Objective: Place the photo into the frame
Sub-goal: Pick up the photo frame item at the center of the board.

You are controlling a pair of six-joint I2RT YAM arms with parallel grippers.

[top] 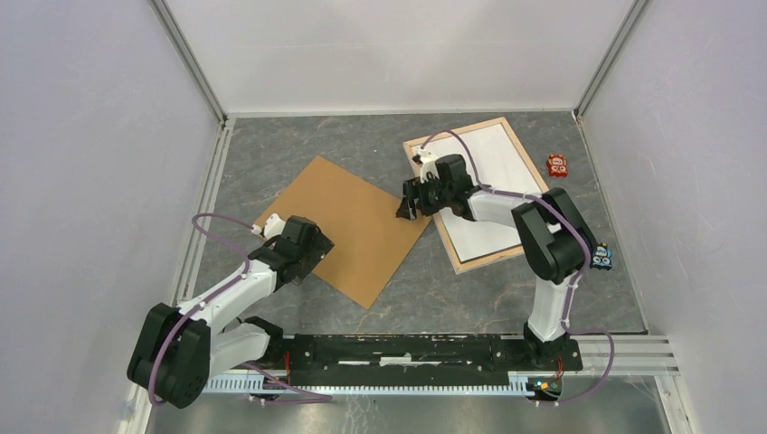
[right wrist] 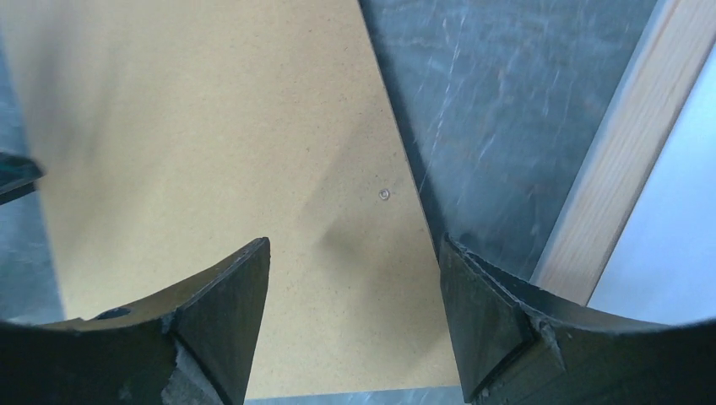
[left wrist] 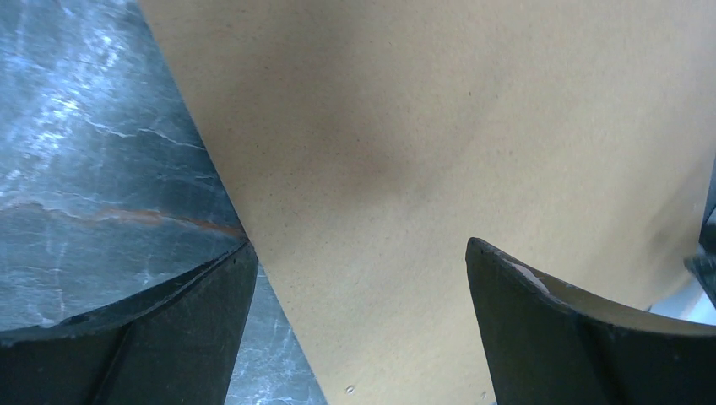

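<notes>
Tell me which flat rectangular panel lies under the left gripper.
The plain brown board: the open left gripper hovers over its left edge. The pale wooden frame with white inside lies farther right.

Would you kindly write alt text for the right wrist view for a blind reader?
The right gripper, jaws apart, hangs over the edge of a brown backing board on a grey table; the pale wooden frame lies at right.
</notes>
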